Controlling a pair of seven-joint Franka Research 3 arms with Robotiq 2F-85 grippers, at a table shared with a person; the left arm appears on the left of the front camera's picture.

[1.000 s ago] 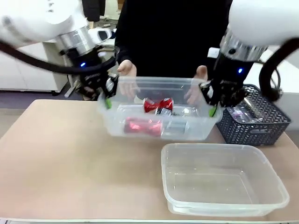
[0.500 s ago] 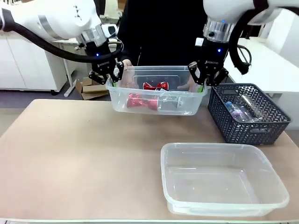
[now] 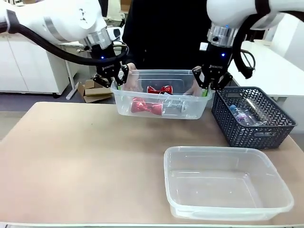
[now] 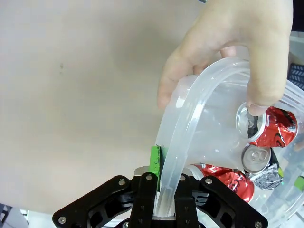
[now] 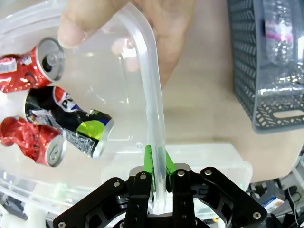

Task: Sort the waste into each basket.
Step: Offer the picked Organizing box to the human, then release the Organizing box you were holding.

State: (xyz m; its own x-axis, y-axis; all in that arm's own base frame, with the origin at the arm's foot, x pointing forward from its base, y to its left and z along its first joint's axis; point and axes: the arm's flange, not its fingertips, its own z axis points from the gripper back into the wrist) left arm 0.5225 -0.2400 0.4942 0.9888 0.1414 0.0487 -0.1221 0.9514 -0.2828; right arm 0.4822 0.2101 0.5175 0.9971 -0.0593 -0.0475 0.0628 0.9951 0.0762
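Front view: the left hand (image 3: 118, 81) and the right hand (image 3: 207, 84) each clamp an end rim of a small clear rectangular plastic tub (image 3: 161, 108), held level above the far edge of the pale surface (image 3: 71, 161). The person's hands (image 3: 129, 71) grip its far rim. Inside lie crushed red drink cans (image 3: 145, 107) and a silvery crushed can. A second, empty clear tub (image 3: 227, 183) sits near the front right. A dark grey lattice basket (image 3: 251, 116) at the right holds a clear plastic bottle (image 3: 242, 113).

Left wrist view: the left hand (image 4: 161, 187) has its green pads (image 4: 155, 159) pressed on the tub's rim (image 4: 199, 128), the lip pinched between the fingers. A person's hand (image 4: 237, 52) grips the same rim farther along. Red cans (image 4: 273, 127) lie against the wall.

Right wrist view: the right hand (image 5: 159, 183) is closed on the opposite rim (image 5: 149, 99), with a person's thumb (image 5: 83, 21) hooked over it. Red cans (image 5: 33, 64) and one black can (image 5: 73, 118) rest on the floor of the tub. The bottle (image 5: 280, 33) shows in the lattice basket.

Judgement: this appears to be a shared carry or hand-over of the loaded tub. Both hands should move together, keeping it level, since thin rims flex and cans roll. Neither hand should let go until the tub is supported.
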